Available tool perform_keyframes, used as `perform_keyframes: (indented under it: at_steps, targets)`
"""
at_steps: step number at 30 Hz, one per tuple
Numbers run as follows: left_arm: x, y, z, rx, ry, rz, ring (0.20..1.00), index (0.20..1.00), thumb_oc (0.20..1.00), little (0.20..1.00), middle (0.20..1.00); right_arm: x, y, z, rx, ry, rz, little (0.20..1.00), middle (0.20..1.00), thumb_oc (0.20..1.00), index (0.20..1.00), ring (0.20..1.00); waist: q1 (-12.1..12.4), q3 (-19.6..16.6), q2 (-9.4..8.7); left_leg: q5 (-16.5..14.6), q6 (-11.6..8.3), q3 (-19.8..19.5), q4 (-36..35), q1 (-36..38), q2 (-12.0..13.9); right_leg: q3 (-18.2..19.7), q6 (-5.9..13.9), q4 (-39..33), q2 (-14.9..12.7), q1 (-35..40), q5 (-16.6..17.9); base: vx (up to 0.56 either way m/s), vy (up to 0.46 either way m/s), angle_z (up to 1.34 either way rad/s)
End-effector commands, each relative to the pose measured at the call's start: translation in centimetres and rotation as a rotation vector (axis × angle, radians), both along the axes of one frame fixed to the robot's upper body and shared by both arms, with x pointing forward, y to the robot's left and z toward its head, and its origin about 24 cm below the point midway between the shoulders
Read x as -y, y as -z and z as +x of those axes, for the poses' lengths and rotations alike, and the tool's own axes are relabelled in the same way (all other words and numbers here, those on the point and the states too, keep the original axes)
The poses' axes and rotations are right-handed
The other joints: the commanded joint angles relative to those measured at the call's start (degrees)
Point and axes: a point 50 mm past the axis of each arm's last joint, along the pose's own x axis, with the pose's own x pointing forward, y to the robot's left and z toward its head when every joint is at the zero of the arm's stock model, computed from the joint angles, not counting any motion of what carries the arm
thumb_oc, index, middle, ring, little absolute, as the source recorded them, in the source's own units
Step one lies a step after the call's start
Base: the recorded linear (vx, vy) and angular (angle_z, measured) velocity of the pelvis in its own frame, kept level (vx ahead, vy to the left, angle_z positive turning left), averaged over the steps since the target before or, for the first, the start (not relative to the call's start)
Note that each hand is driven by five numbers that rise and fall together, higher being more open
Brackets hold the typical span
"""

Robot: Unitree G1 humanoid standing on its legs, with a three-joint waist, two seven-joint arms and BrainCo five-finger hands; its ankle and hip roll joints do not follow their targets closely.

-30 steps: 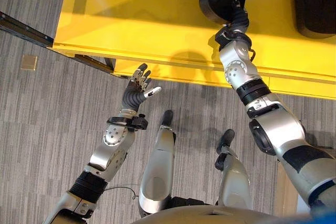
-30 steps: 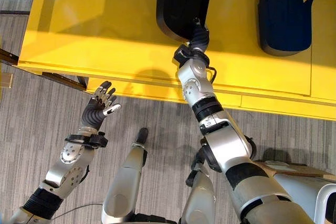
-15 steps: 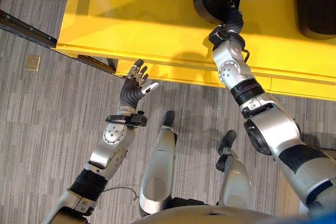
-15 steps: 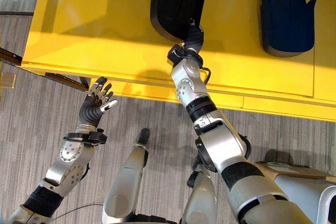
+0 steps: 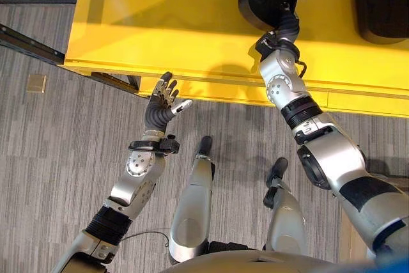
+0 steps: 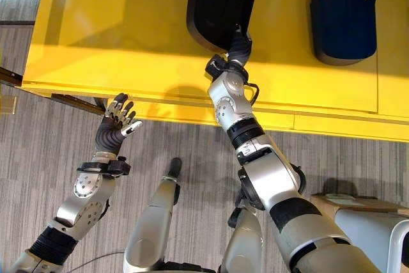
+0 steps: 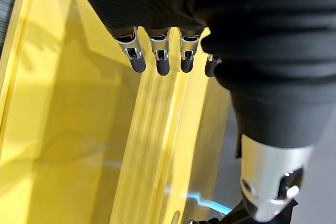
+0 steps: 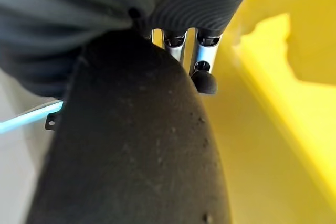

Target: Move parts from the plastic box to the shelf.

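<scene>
The right hand [image 6: 238,44] reaches over the yellow shelf [image 6: 115,36] and grips the near end of a black part [image 6: 217,1]; a second dark part [image 6: 342,14] lies well apart. The left hand [image 5: 163,103] hovers released beside the shelf edge, above the carpet floor [image 5: 51,151]

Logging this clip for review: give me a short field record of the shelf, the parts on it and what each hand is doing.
shelf: yellow shelf
parts: two black parts lying on it, the near black part and the far black part
right hand: right hand at the near part's edge, fingers hidden by it
left hand: left hand open, held over the floor before the shelf's front edge, touching nothing
</scene>
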Motion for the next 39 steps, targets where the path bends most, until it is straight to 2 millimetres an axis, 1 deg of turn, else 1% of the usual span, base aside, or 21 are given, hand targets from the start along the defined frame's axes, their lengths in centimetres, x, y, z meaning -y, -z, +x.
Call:
perform_keyframes:
  at_steps: [1,5,10,19,20,21,22,25,35,39]
  targets:
    - [0.3,-2.6,-0.7,0.143,0.016,-0.007,1.000,1.000,1.000,1.000,1.000,1.9,0.2,-0.4,0.041,0.070,0.045,0.200,0.200,0.200,0.200,0.200,1.16,0.13,0.64,2.11,0.46,2.97,-3.89,-0.65,2.98,0.45,0.99,6.21,-1.68,5.34,-4.87,0.01,-0.018,-0.04]
    - [0.2,-2.5,-0.6,0.139,0.007,-0.009,1.000,1.000,1.000,1.000,1.000,1.8,0.6,-0.5,0.033,0.070,0.057,0.200,0.200,0.200,0.200,0.200,1.01,0.24,0.67,2.20,0.41,3.02,-4.01,-0.55,3.13,0.28,0.97,6.36,-1.57,5.37,-5.08,0.00,0.000,0.00]
    - [0.1,-2.4,-0.7,0.136,0.002,-0.010,1.000,1.000,1.000,1.000,1.000,2.2,1.1,-0.6,0.022,0.088,0.071,0.200,0.200,0.200,0.200,0.200,0.80,0.22,0.59,2.31,0.31,3.09,-4.40,-0.34,3.28,0.35,0.98,6.29,-1.50,5.42,-5.12,0.00,0.000,0.00]
    - [0.0,-2.6,-0.6,0.141,-0.010,-0.011,1.000,1.000,1.000,1.000,1.000,2.2,1.1,-0.7,0.028,0.090,0.058,0.200,0.200,0.200,0.200,0.200,0.40,0.46,0.30,2.40,0.33,3.21,-4.36,-0.55,3.49,0.38,0.90,6.06,-1.26,5.41,-5.02,0.00,0.000,0.00]
    - [0.0,-2.6,-0.6,0.142,-0.011,-0.012,1.000,1.000,1.000,1.000,1.000,2.1,1.0,-0.7,0.034,0.082,0.047,0.464,0.464,0.464,0.464,0.464,0.36,0.49,0.25,2.43,0.33,3.20,-4.40,-0.56,3.48,0.36,0.91,5.97,-1.26,5.45,-4.95,0.00,0.000,0.00]
    - [-0.1,-2.6,-0.7,0.144,-0.012,-0.012,1.000,1.000,1.000,1.000,1.000,2.0,1.0,-0.7,0.041,0.073,0.033,0.551,0.551,0.551,0.551,0.551,0.35,0.52,0.20,2.46,0.34,3.21,-4.42,-0.57,3.46,0.35,0.89,5.91,-1.25,5.47,-4.91,0.00,0.000,0.00]
    - [-0.1,-2.6,-0.7,0.146,-0.011,-0.015,1.000,1.000,1.000,1.000,1.000,2.0,1.0,-0.7,0.044,0.066,0.019,1.000,1.000,1.000,1.000,1.000,0.34,0.55,0.18,2.49,0.34,3.23,-4.55,-0.51,3.46,0.37,0.90,5.85,-1.26,5.50,-4.87,0.00,0.000,0.00]
    - [-0.1,-2.7,-0.6,0.153,-0.014,-0.016,1.000,1.000,1.000,1.000,1.000,1.9,0.8,-0.7,0.052,0.064,-0.025,1.000,1.000,1.000,1.000,1.000,0.24,0.63,0.07,2.45,0.38,3.31,-4.67,-0.39,3.46,0.43,0.94,5.79,-1.25,5.46,-4.82,0.00,0.000,0.00]
    - [-0.3,-2.9,-0.6,0.167,-0.037,-0.018,1.000,1.000,1.000,1.000,1.000,2.4,0.4,-1.0,0.080,0.108,-0.150,1.000,1.000,1.000,1.000,1.000,-0.12,0.94,-0.33,2.45,0.62,3.28,-4.39,-0.74,3.37,0.24,0.97,5.67,-1.21,5.64,-4.33,0.00,0.000,0.00]
    - [-0.4,-3.0,-0.6,0.170,-0.042,-0.017,1.000,1.000,1.000,1.000,1.000,2.5,0.2,-1.2,0.098,0.115,-0.150,1.000,1.000,1.000,1.000,1.000,-0.23,0.95,-0.52,2.43,0.66,3.36,-4.38,-0.75,3.47,0.23,1.00,5.63,-1.19,5.58,-4.22,0.00,0.000,0.00]
